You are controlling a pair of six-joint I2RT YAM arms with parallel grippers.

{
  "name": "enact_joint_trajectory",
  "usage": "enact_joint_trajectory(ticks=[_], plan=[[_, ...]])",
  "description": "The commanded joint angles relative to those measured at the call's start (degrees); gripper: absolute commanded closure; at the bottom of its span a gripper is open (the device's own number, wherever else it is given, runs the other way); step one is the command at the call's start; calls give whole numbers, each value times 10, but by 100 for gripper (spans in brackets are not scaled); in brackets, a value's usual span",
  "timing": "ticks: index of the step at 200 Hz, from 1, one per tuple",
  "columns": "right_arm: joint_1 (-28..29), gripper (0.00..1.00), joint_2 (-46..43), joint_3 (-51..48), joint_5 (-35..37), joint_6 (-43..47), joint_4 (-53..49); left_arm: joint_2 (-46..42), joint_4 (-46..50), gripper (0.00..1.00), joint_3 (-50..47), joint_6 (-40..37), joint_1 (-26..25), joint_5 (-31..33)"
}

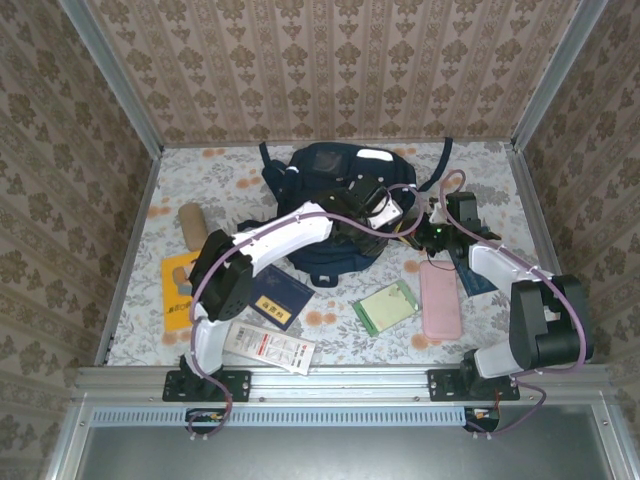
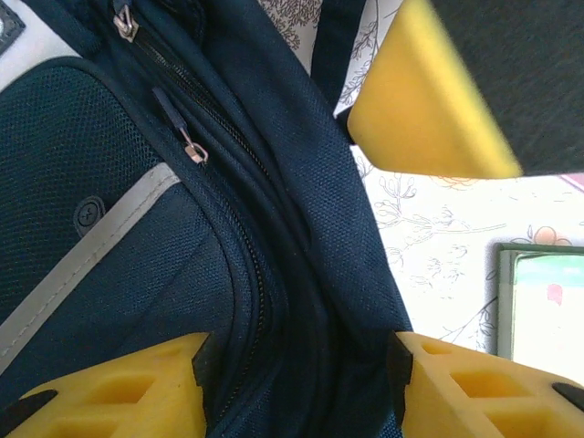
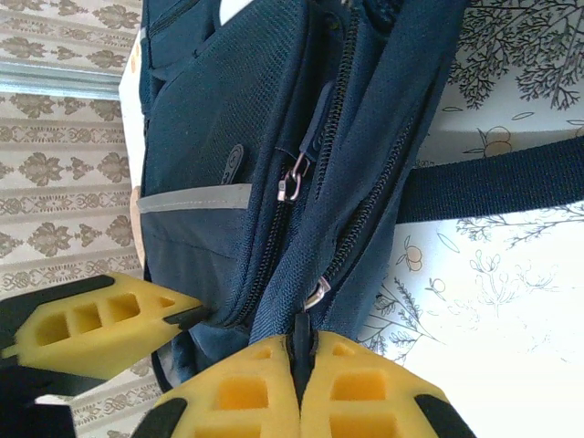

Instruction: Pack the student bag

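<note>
The right gripper (image 3: pixel 298 351) clamps the zipper pull (image 3: pixel 301 327) on the student bag (image 1: pixel 320 165). The left gripper (image 2: pixel 298 354) straddles its seam fold (image 2: pixel 301 274); clamping there cannot be confirmed. Risk: an unrestrained bag slides and the zipper stalls.

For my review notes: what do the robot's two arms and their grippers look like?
Both the left arm and right arm have white links, black joint housings and a mauve cable along them, on black bases. The left gripper and right gripper have yellow wedge-shaped fingers with rectangular cut-outs, backed in black.
</note>
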State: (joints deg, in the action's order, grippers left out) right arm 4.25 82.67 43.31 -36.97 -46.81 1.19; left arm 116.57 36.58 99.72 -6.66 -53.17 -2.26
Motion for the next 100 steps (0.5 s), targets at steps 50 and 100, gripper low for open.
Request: enact_joint_trajectory(ticks=[50, 100], plan=[[-7, 100, 8, 3, -62, -30, 68, 16, -22, 38, -19, 10, 3, 22], [-11, 100, 13, 3, -64, -31, 72, -60, -91, 40, -93, 50, 14, -56]])
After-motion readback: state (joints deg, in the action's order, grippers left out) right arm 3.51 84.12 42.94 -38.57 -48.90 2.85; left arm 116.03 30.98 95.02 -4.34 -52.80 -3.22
